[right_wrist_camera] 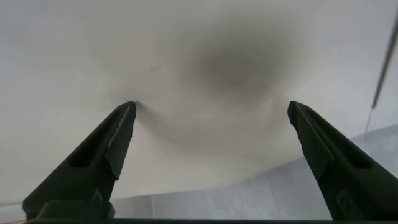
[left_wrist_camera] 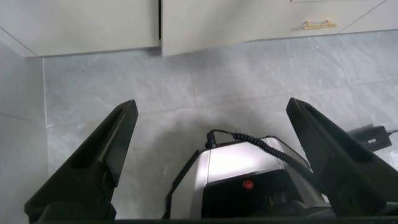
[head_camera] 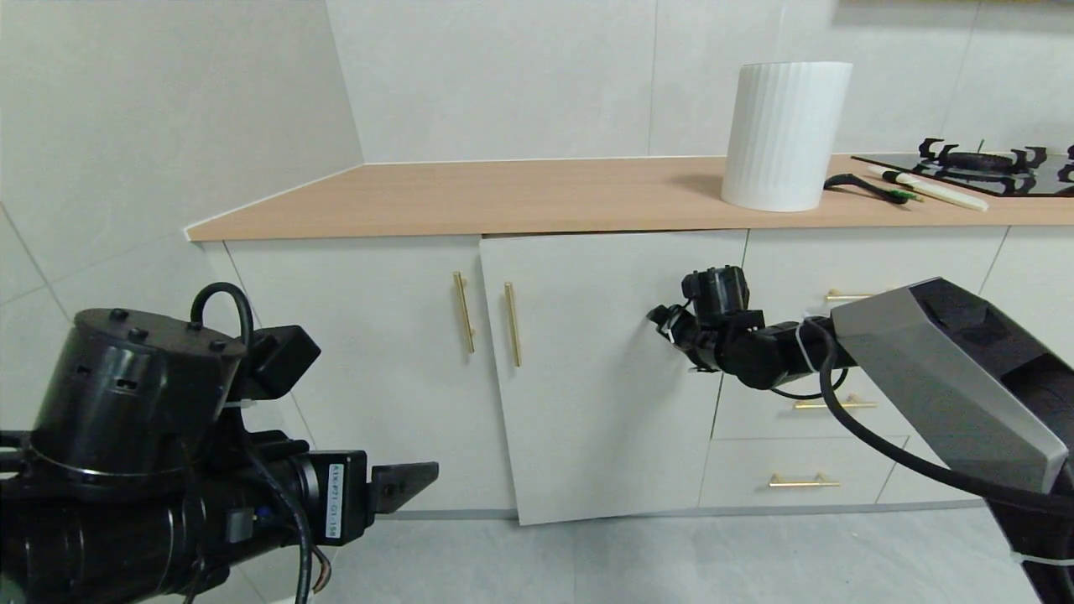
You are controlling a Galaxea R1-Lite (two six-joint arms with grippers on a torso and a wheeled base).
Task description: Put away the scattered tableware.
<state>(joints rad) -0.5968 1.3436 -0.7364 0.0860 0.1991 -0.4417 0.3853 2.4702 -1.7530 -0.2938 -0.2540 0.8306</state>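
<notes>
Well, the tableware lies on the wooden bench point(head_camera: 503, 197), far off to the right: a black-handled utensil point(head_camera: 856, 184), a long cream-coloured stick point(head_camera: 931, 191) and a thin green-tipped piece point(head_camera: 902, 195), bunched just beside a tall white ribbed holder point(head_camera: 784, 134) and near the hob point(head_camera: 982, 164). I cannot tell whether the pieces touch each other.

Neither arm is close to them. The right gripper point(head_camera: 667, 323) sits low in front of the cupboards, its jaws spread wide and holding nothing, close up to the face of a cupboard door point(head_camera: 604, 403) that stands ajar; whether a fingertip point(right_wrist_camera: 127, 109) meets the panel I cannot tell. The left gripper point(left_wrist_camera: 211, 106) hangs lower, above the floor, also spread and empty.

These pieces look light, stiff and thin, and I'd guess smooth enough to slip or roll. Lying flat, they leave little to pinch, so a grasp across the middle of the shaft looks safest, with the jaws coming straight down onto the bench. The black handle looks the thickest part to take hold of. The holder may be ceramic, and so might chip if knocked.

As for writing, the holder's ribbed side is plain white. A small white label point(head_camera: 334, 501) with print sits on the left arm.
</notes>
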